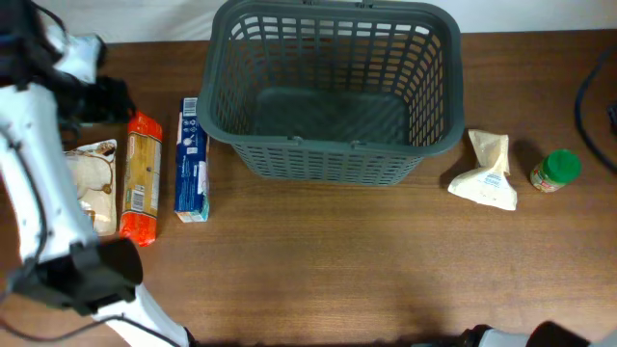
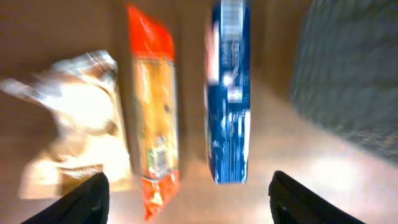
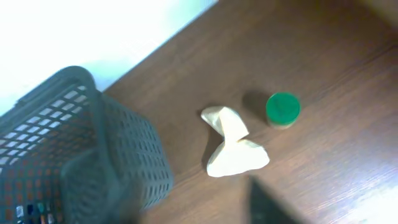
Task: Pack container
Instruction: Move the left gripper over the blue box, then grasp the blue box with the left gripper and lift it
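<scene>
The container (image 1: 333, 145), a large dark grey slotted basket, stands at the back middle of the table with nothing showing inside. It also shows in the left wrist view (image 2: 354, 74) and the right wrist view (image 3: 81, 155). My left gripper (image 2: 186, 202) is open and empty, held high over an orange pasta packet (image 1: 142, 178) and a blue box (image 1: 192, 159). In the overhead view the left gripper (image 1: 106, 99) is at the far left. My right gripper (image 3: 180, 199) is open and empty, blurred, with the container and a cream bag (image 3: 233, 152) ahead of it.
A beige bag (image 1: 92, 183) lies left of the pasta packet. The cream bag (image 1: 487, 173) and a green-lidded jar (image 1: 556, 171) lie right of the container. The left arm (image 1: 39, 193) runs along the table's left side. Dark cables (image 1: 593, 106) hang at the right edge.
</scene>
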Controlling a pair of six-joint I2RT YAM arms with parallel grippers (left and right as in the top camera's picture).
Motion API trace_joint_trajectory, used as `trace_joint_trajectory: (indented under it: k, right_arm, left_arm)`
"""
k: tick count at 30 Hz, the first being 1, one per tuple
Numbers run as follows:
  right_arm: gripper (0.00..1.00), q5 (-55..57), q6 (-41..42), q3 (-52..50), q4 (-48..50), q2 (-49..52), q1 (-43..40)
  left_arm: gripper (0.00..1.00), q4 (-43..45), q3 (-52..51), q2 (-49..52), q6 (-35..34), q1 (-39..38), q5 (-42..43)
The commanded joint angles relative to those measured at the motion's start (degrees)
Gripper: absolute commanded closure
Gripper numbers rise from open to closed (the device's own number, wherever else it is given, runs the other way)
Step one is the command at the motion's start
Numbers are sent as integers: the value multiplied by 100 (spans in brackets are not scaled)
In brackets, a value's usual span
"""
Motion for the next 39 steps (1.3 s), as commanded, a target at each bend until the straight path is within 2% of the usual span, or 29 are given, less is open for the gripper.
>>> trace_joint_trajectory:
  k: [1,6,7,8,9,10,12,13,26,28,29,30,31,33,35,39]
  right_arm:
    - [1,9,-42,2,-2,-37,-46]
    - [1,9,-39,2,0,13,-46]
    - [1,9,-39,2,0,24,-48]
    - [1,9,-39,2,0,44,-46]
    - [1,9,-39,2,0,59,-46]
    - [1,9,-39,2,0,61,-46]
    - [1,9,-42,2,0,70,-46]
    - [1,9,-42,2,0,70,-46]
    - [1,9,-39,2,0,70,-46]
    - [1,9,-39,2,0,70,-46]
    - [1,9,-39,2,0,70,-46]
    - [1,9,-39,2,0,70,-46]
    - [1,9,-42,2,0,70,-46]
    - [1,9,-39,2,0,70,-48]
    - [1,9,-39,2,0,70,-48]
    - [1,9,-39,2,0,70,-46]
  left_arm:
    - [29,321,-903,393,321,-142,125]
    - [23,1010,-1729,599,535,-599,122]
    - [15,1058,-1777,640,535,-675,122]
    - [3,1086,-1805,702,535,-804,116]
    - [0,1106,-1805,776,533,-953,31]
    - [0,1128,-1805,839,533,-1067,-105]
    - [0,1154,-1805,994,208,-1384,-907]
    - [0,1161,-1805,1040,120,-1436,-966]
    - [2,1665,-1816,1982,-289,-1419,-651]
    - [9,1663,-1816,2114,-291,-1423,-643]
    - [37,1657,-1816,2227,-291,-1423,-634]
    - [71,1626,-1816,2267,-299,-1416,-632]
    - [98,1604,-1816,2291,-409,-1405,-634]
    - [98,1508,-1703,2282,-697,-1344,-634]
    - [98,1244,-1311,2282,-697,-1261,-632]
    - [98,181,859,2282,-697,-1075,-396]
